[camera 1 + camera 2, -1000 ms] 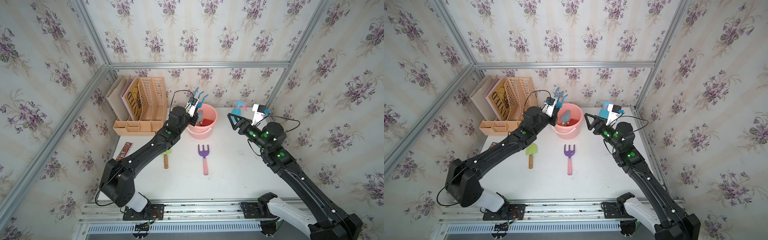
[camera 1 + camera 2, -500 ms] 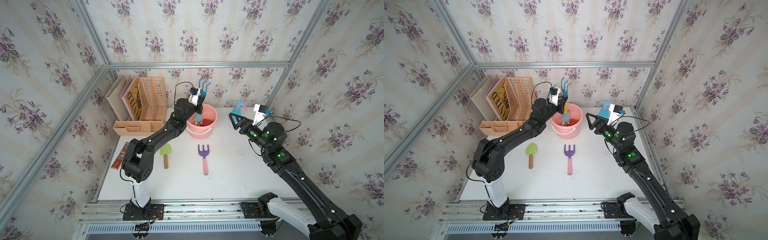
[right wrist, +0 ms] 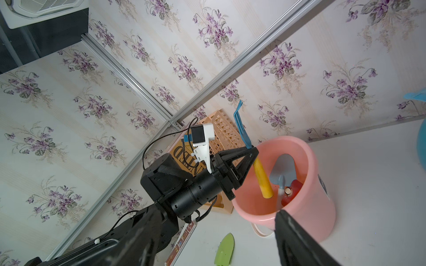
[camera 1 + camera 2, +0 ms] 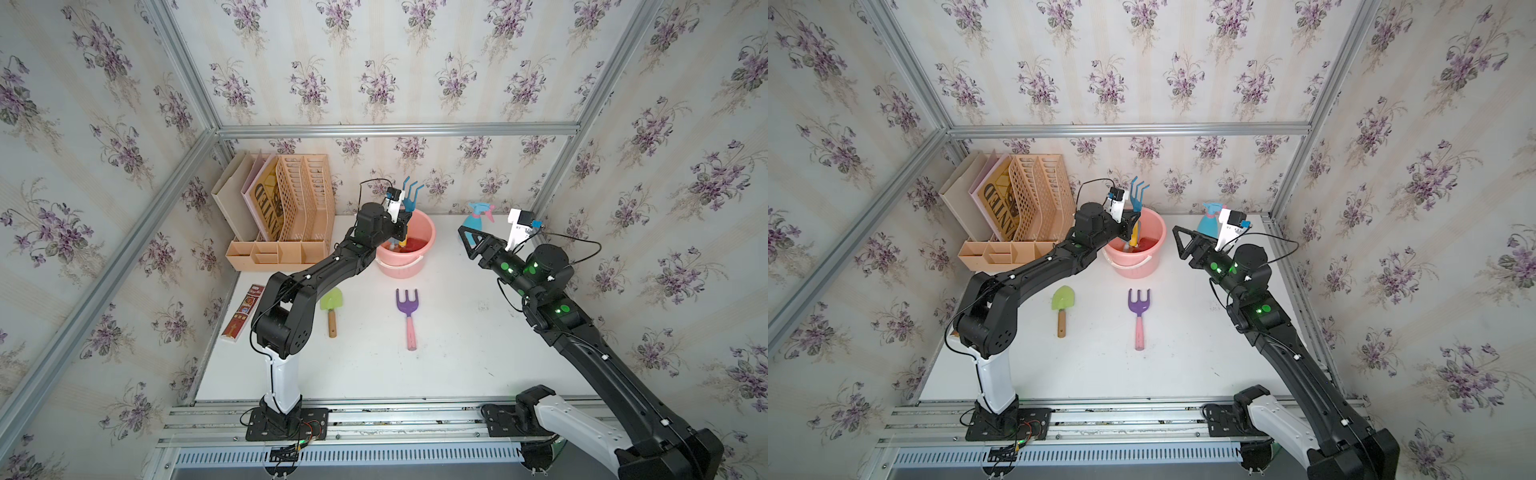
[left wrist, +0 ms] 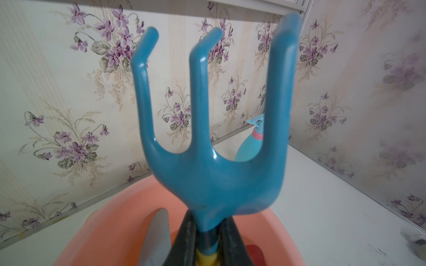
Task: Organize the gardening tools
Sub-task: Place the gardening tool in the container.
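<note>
Left claw: the left gripper [image 3: 252, 153] is clenching the blue fork [image 5: 214, 175] at its neck, where blue meets yellow.
Fork axis: it is standing nearly upright, prongs pointing above the claw, yellow handle hanging below it.
Bucket: the pink bucket [image 4: 401, 269] is sitting directly beneath the claw. The handle's end is dipping inside the rim, beside a light-blue trowel [image 3: 282, 165] and a red shovel [image 3: 294, 187].
Coming move: probably lowering and letting go, straight down along the handle.
Right claw: the right gripper [image 4: 465, 241] is hanging spread and empty, with the spray bottle [image 4: 478, 210] standing just beyond it, nearer this arm.
</note>
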Tool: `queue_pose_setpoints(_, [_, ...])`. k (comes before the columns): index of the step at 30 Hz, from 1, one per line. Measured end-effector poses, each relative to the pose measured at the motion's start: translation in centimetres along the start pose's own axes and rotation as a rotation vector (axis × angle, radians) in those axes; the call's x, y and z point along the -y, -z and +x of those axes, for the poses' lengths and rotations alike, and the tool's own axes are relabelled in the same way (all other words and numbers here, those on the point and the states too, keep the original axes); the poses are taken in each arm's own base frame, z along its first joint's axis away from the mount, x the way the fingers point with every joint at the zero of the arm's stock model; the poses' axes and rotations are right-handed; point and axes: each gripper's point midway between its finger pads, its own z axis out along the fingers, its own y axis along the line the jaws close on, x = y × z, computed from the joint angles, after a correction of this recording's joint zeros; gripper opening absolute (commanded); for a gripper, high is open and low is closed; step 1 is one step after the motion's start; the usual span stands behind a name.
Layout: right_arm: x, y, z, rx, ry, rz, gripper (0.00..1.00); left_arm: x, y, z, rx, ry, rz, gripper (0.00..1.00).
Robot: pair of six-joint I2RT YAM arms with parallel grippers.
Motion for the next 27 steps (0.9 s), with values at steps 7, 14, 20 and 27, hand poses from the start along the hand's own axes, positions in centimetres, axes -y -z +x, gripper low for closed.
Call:
queue_pose_setpoints(7, [0.2,-0.1,0.2,-0.004,-0.012,0.005,0.81,-0.5,-0.5,2.5,-0.055,-0.002,-0.008,0.00])
queue_pose_setpoints(14, [0.3,0.0,0.2,-0.003,-0.013,0.005,0.81,-0.9,-1.5,4.6,-0.106,0.006,-0.016,0.00])
queue_pose_setpoints(20, [0.3,-0.1,0.1,-0.003,-0.017,0.006,0.81,-1.1,-2.0,4.7,-0.117,-0.001,-0.022,0.00])
queue_pose_setpoints(27, [0.3,-0.1,0.2,-0.004,-0.021,0.006,0.81,-1.4,-2.3,6.7,-0.174,0.006,-0.033,0.12])
